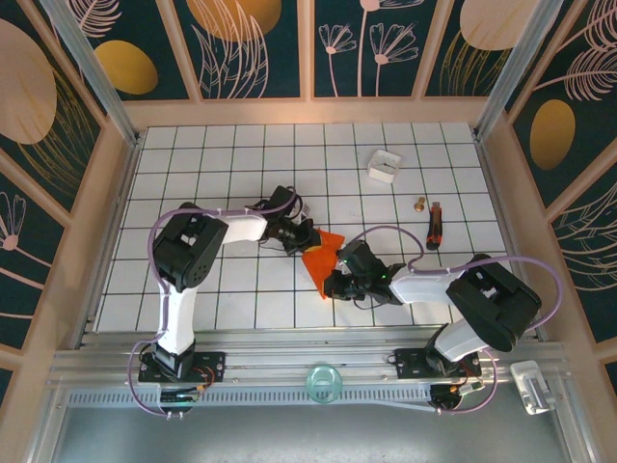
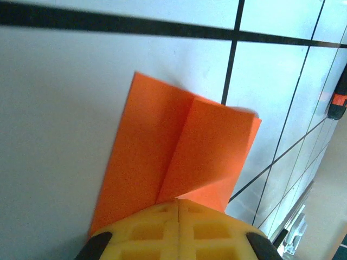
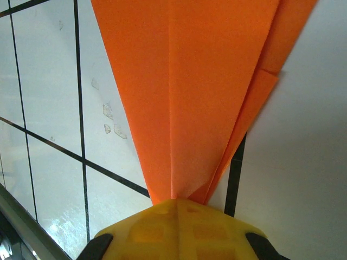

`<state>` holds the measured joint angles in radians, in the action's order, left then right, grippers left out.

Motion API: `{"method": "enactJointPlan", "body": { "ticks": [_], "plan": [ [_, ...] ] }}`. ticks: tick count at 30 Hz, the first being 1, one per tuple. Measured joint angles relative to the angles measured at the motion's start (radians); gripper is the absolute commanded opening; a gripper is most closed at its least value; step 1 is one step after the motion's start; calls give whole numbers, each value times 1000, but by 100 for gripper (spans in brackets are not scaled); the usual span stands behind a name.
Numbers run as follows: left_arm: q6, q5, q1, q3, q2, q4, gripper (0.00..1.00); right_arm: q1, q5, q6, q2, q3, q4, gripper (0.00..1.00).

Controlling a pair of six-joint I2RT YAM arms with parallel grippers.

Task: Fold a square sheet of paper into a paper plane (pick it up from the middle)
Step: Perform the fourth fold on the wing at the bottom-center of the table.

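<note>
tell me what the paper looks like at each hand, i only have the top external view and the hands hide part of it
Observer: From the right wrist, the paper tapers to a point at the shut right hand, with a centre crease running along it.
Operator: and the left end
Observer: From the left wrist, that end is wide, with one flap folded over the layer beneath, and the shut left hand meets its near edge.
</note>
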<state>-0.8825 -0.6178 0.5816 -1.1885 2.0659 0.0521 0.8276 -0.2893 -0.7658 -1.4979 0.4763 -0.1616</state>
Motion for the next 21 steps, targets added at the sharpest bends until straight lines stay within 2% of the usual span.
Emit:
{"method": "enactJointPlan", "body": {
  "ticks": [8, 21],
  "plan": [
    [42, -15, -15, -94, 50, 83, 0, 2, 4, 0, -2, 0, -8, 0],
    [90, -29, -90, -240, 147, 106, 0, 4, 8, -2, -2, 0, -8, 0]
  ]
}}
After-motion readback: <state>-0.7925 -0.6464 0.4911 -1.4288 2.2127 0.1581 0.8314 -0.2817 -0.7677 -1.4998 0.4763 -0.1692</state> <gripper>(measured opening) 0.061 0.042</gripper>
